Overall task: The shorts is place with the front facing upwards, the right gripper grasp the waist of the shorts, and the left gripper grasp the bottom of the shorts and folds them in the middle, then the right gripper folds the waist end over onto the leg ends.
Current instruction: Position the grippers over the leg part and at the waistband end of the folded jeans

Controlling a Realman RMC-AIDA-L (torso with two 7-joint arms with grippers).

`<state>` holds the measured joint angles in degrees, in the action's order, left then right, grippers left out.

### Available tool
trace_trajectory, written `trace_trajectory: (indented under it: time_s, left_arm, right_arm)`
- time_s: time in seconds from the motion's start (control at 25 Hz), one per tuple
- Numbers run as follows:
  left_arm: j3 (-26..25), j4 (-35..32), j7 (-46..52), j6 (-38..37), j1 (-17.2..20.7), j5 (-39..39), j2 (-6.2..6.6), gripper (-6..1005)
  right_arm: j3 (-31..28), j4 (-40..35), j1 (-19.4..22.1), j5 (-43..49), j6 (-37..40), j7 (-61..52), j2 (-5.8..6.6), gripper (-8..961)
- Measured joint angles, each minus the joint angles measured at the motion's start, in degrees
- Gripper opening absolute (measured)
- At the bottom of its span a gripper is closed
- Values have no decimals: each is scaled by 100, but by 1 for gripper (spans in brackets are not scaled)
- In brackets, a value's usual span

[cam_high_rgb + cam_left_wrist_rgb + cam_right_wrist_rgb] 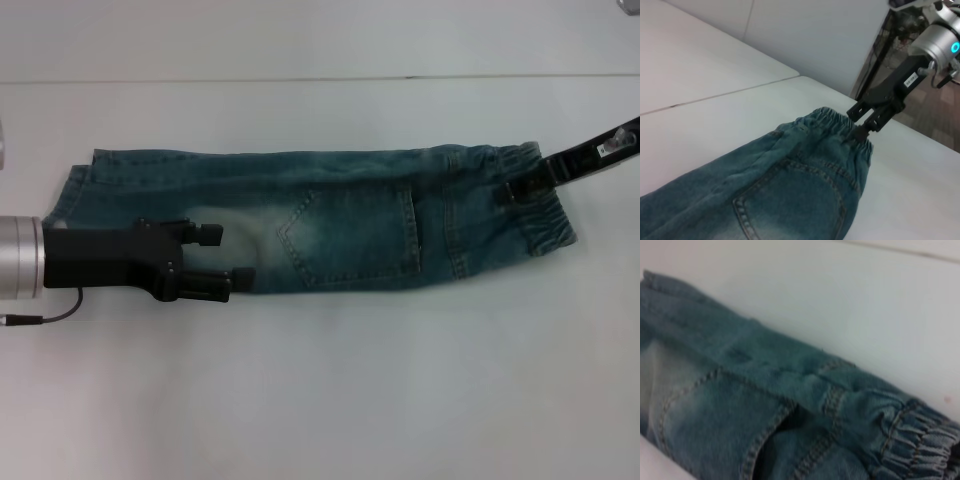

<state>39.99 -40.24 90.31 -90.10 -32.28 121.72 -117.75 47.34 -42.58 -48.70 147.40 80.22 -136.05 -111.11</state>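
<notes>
The blue denim shorts [330, 220] lie flat on the white table, folded lengthwise, with a back pocket [350, 235] facing up. Their leg ends point to the left and the elastic waist [525, 205] to the right. My left gripper [226, 256] hovers over the leg end, fingers open and nothing between them. My right gripper [522, 187] reaches in from the right and is shut on the waistband. In the left wrist view, the right gripper [861, 131] pinches the gathered waist [832, 122]. The right wrist view shows the shorts [765, 400] and the waistband [910, 435] close up.
The white table [320, 400] spreads all around the shorts, with a seam line [300, 79] running across behind them. In the left wrist view a dark frame [875, 55] stands beyond the table's far edge.
</notes>
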Motion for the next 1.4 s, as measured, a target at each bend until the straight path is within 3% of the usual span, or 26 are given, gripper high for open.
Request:
trace_trajectory:
  time_s: [0.44, 0.76, 1.16, 1.4]
  left_arm:
    - [-31, 35, 4, 92, 30, 0, -3, 939]
    - [-3, 42, 4, 190, 43, 4, -3, 938]
    - [0, 175, -12, 214, 15, 9, -9, 938]
    - [-1, 177, -4, 214, 5, 9, -5, 939]
  right_arm:
    - [57, 23, -58, -14, -27, 0, 23, 778]
    - [174, 23, 31, 66, 119, 3, 117, 779]
    - [382, 22, 123, 385, 157, -17, 62, 779]
    - [-39, -50, 210, 323, 476, -17, 105, 779]
